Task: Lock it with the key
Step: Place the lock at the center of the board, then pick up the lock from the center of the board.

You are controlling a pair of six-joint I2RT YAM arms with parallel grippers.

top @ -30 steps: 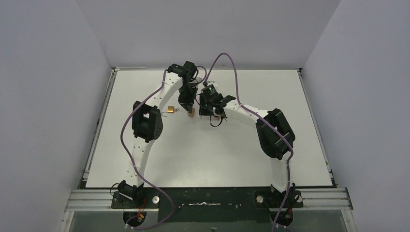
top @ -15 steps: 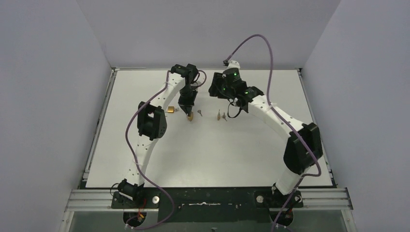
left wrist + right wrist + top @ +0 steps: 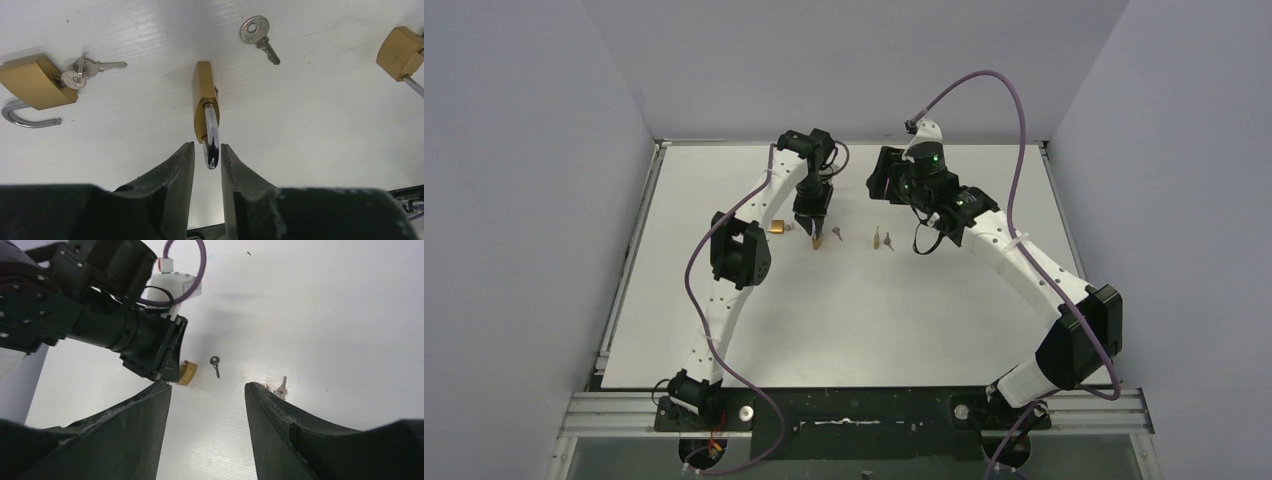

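Between the left fingers (image 3: 181, 172) sits the steel shackle (image 3: 211, 142) of a brass padlock (image 3: 202, 95). The fingers are opening, with a narrow gap so far, and have let go of the shackle. The padlock stands on its thin edge on the white table (image 3: 310, 130), and its body points away from the fingers.

Near it, a little further off and to one side, a loose key (image 3: 256, 34) lies flat on the table and does not touch the padlock. On the other side lies a second padlock (image 3: 34, 82) with its shackle swung open. Small keys (image 3: 82, 70) on a ring touch its body. A third padlock (image 3: 400, 52) shows at the edge of the left wrist view, well apart from the first one.

The right fingers (image 3: 142, 432) are wide apart and hold nothing. They hang above the table, and the loose key is seen far below, between them.

In the top view the left arm (image 3: 754, 200) reaches down to the padlock in the far middle of the table. The right arm (image 3: 1014, 260) is raised beside it, on the right.
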